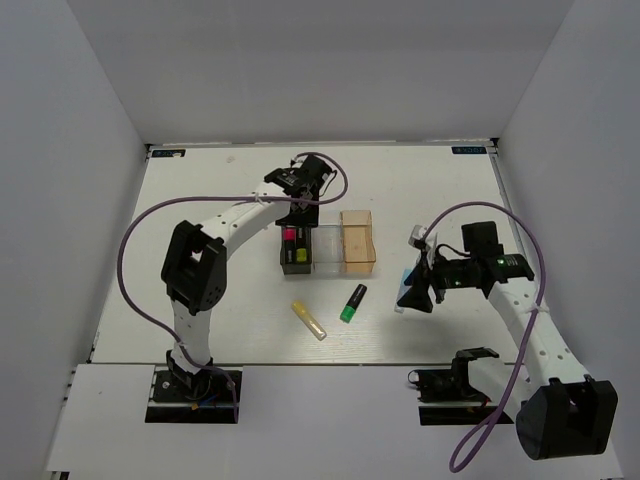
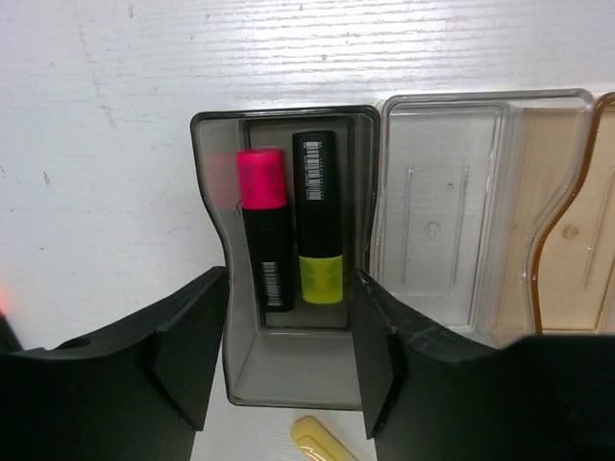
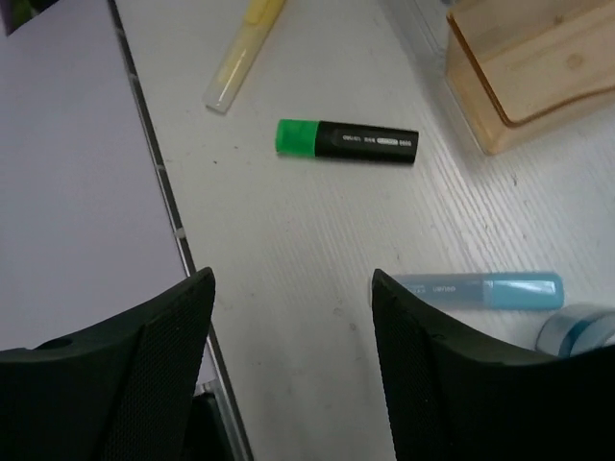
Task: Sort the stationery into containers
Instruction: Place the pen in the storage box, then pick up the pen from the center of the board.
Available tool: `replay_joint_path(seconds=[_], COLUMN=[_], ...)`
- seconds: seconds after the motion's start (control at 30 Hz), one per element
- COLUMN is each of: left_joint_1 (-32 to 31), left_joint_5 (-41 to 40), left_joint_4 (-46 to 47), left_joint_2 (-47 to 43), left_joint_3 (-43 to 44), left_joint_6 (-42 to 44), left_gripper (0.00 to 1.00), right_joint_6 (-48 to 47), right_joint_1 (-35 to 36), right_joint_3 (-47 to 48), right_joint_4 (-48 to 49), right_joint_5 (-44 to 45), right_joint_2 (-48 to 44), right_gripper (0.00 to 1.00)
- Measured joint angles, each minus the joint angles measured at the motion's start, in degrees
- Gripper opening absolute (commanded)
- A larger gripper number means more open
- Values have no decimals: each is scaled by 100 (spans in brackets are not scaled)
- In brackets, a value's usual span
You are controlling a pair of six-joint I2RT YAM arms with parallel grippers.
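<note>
Stationery (image 1: 352,303) half sorted: pink highlighter (image 2: 261,230), yellow-tipped highlighter (image 2: 317,226) lying in grey bin (image 2: 204,163), left pincer (image 2: 283,365) hovering open, empty, above. Right pincer (image 3: 288,355) hanging open over tabletop (image 3: 317,240), blue pen (image 3: 480,289) just left, roll (image 3: 581,328) just behind it. Green highlighter (image 3: 346,141), yellow highlighter (image 3: 245,43) lying loose, further left. Next likely: closing on blue pen.

From my right wrist the blue-white roll (image 3: 579,327) runs off the right edge, the yellow highlighter (image 3: 245,48) off the top. My left wrist view cuts the orange bin (image 2: 581,250) at its right edge.
</note>
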Motion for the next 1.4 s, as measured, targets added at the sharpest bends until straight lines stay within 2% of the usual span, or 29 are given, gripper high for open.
replay_joint_path(seconds=[0.07,0.1,0.13,0.2,0.27,0.3,0.4,0.47,0.6,0.77,0.83,1.13,1.4], left_joint_1=[0,0,0,0,31,61,435,942,2111,3600,3982,4511,4603], left_joint_5=[11,28,44,59,57,63,57,15,68,715,920,1762,2011], left_joint_4=[0,-11,48,116,140,219,52,-98,-273,-289,-262,127,378], left_joint_2=[-24,-70,-175,-627,-1351,-1836,-3432,-4389,-5600,-5932,-5943,-5928,-5925], left_joint_3=[42,31,-81,-577,-1255,-1711,-2900,-3512,-4470,-5195,-5421,-5709,-5737], left_joint_6=[-4,-26,-59,-111,-179,-254,-474,-592,-660,-527,-479,-444,-422], left_gripper=[55,42,36,32,41,63,88,88,89,89,89,89,89], right_joint_6=[-756,-1285,-1794,-3150,-4640,-5193,-6332,-6771,-7230,-7442,-7482,-7510,-7250], right_joint_1=[13,24,44,105,264,365,756,1043,1635,2229,2393,3034,3342], right_joint_3=[-4,-7,-9,-11,63,173,732,938,973,1639,1749,2096,2096], right_joint_4=[-170,-273,-409,-688,-1106,-1333,-1932,-1904,-1672,-1545,-1320,-859,-424], right_joint_5=[-234,-382,-507,-654,-658,-612,-297,-13,562,1025,1217,1963,2422], right_joint_2=[15,15,26,125,496,761,1803,2258,2533,3362,3539,4223,4649], right_gripper=[67,67,67,67,64,64,64,64,63,63,63,61,57])
